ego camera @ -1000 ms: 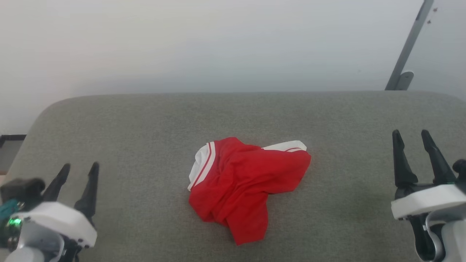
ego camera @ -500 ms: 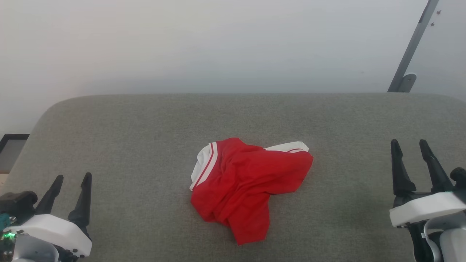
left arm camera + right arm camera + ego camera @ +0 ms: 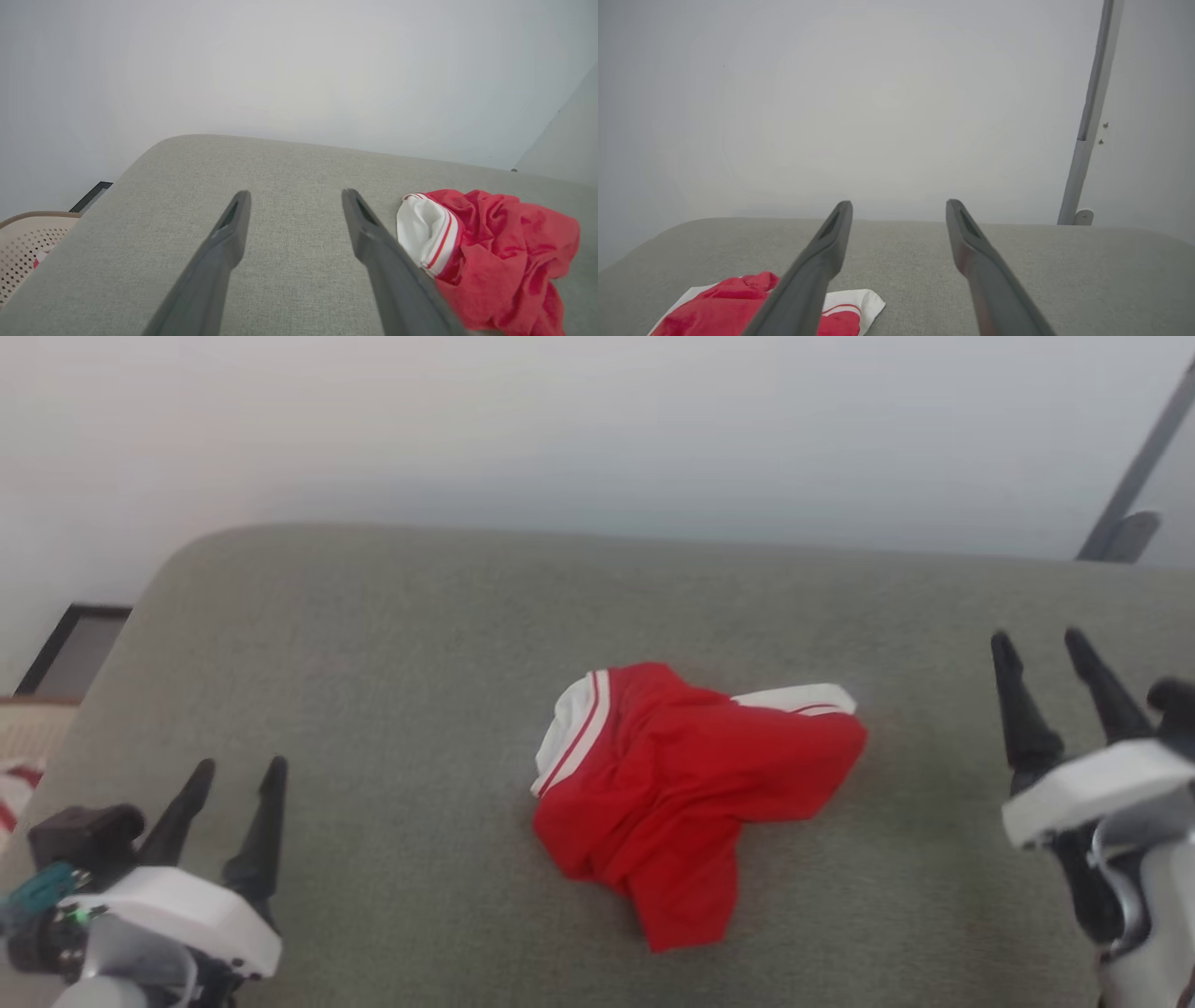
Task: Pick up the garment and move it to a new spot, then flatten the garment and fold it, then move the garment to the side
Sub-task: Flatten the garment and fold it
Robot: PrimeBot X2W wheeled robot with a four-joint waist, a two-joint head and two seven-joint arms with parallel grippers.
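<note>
The garment (image 3: 681, 784) lies crumpled in a red heap in the middle of the grey cushioned surface (image 3: 392, 672), with a white sleeve and striped trim showing at its left and top right; its number and lettering are hidden in the folds. My left gripper (image 3: 238, 770) hovers open at the lower left, well clear of the cloth. Open too, my right gripper (image 3: 1041, 642) stands at the right edge, empty. In the left wrist view the garment (image 3: 486, 252) sits right of the open fingers (image 3: 233, 228). The right wrist view has the garment (image 3: 733, 303) at lower left.
A pale wall rises behind the surface. A grey metal post with a foot bracket (image 3: 1120, 523) leans at the back right. Off the left edge stands a beige perforated basket (image 3: 23, 247), beside a dark frame (image 3: 70, 649) on the floor.
The head camera has turned left and tilted, shifting the whole picture right. Both grippers stay open, and the garment lies as before.
</note>
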